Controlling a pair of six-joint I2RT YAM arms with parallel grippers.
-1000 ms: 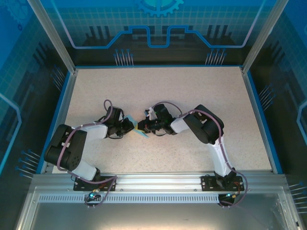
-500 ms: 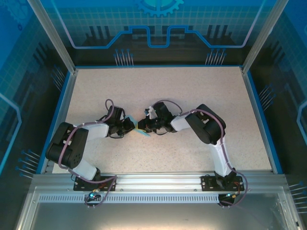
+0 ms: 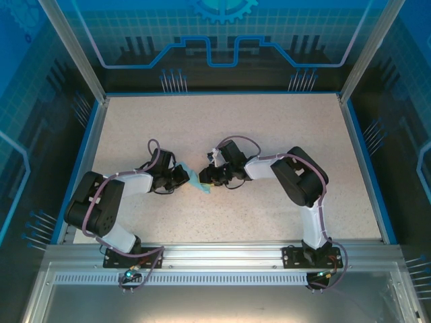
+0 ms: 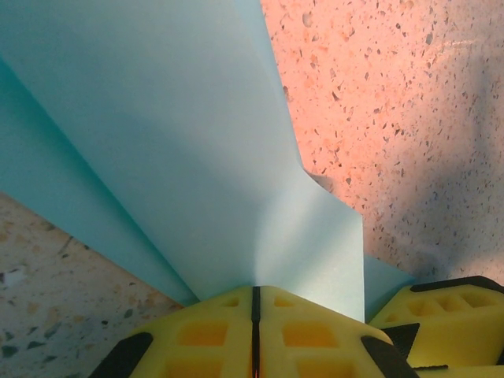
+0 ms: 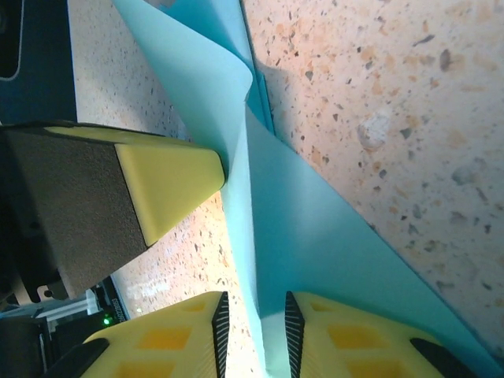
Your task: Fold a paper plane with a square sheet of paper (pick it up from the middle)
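The light blue sheet of paper [image 3: 196, 180] is folded into a creased, pointed shape between the two grippers at the table's middle. My left gripper [image 3: 183, 176] is shut on one end of the paper [image 4: 197, 142], its yellow jaws [image 4: 254, 290] pressed together with the sheet fanning out ahead. From the other side comes my right gripper [image 3: 207, 176], whose jaws [image 5: 253, 303] stand apart. A folded edge of the paper [image 5: 315, 228] runs through the gap without being pinched. A left fingertip [image 5: 169, 181] shows in the right wrist view.
The speckled beige table [image 3: 269, 134] is bordered by a blue rim and metal frame posts [image 3: 363, 54]. Both arm bases sit on the rail [image 3: 222, 256] at the near edge. Bare tabletop lies behind and to both sides of the grippers.
The right gripper's jaws have parted and released their pinch on the paper. The right arm's elbow has swung a little to the right. The left gripper keeps its hold.
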